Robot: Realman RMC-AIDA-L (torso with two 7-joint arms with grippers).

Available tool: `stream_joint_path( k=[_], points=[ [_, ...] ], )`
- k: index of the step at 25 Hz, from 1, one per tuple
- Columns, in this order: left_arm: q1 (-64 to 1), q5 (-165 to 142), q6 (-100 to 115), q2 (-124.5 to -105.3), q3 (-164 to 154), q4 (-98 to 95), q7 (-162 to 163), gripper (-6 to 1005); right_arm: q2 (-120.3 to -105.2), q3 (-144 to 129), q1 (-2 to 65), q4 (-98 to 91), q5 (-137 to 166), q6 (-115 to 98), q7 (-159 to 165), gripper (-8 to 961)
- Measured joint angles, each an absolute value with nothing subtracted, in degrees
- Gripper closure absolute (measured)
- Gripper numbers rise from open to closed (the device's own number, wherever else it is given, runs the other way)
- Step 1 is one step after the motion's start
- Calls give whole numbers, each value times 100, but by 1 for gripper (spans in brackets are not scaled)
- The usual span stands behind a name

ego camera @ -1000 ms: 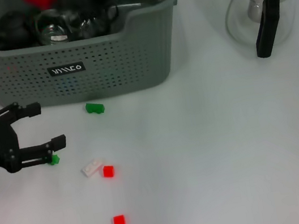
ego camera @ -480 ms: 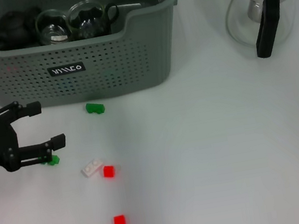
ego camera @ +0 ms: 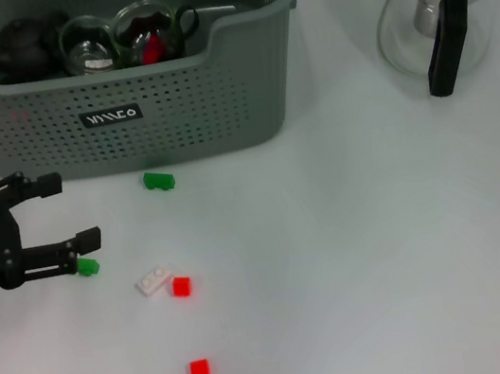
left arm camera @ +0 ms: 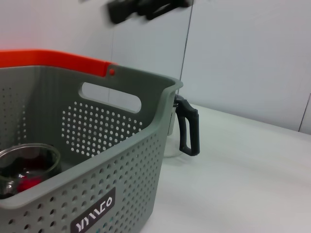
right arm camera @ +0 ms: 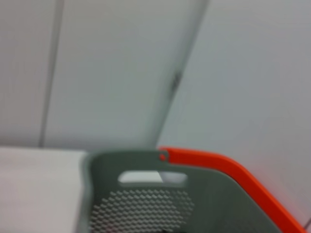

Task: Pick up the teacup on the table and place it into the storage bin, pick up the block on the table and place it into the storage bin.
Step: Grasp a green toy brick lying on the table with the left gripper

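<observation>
Block step, I judge: left claw (ego camera: pixel 70 213) spread wide, empty, near finger partly hiding small green block (ego camera: pixel 88 266). Next: draw back a little, still open.

From the head we look steeply down on the table (ego camera: pixel 358 255). Both wrist views face level, close beside the bin (left arm camera: pixel 121 160); all three share it.

White table (ego camera: pixel 386 251) (storage bin (ego camera: pixel 169 104), blocks, pitcher (ego camera: pixel 440 11))
</observation>
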State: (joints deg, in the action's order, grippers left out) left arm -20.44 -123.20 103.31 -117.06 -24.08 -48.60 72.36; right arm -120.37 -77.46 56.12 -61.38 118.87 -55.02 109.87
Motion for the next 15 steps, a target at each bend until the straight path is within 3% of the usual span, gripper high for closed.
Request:
stream_joint_path(
  k=[7,15],
  points=[
    [-1983,-12367,10611,-11697,-2405,-5144,7232,54,-12014,-7615,3907,-7918,10363,-7485,10466,177],
    [-2009,-12633,10976,-11796,-2408,-5684,7519,59,-12010,-7614,3038,-7481,9962,-8636,9824,179]
  ],
)
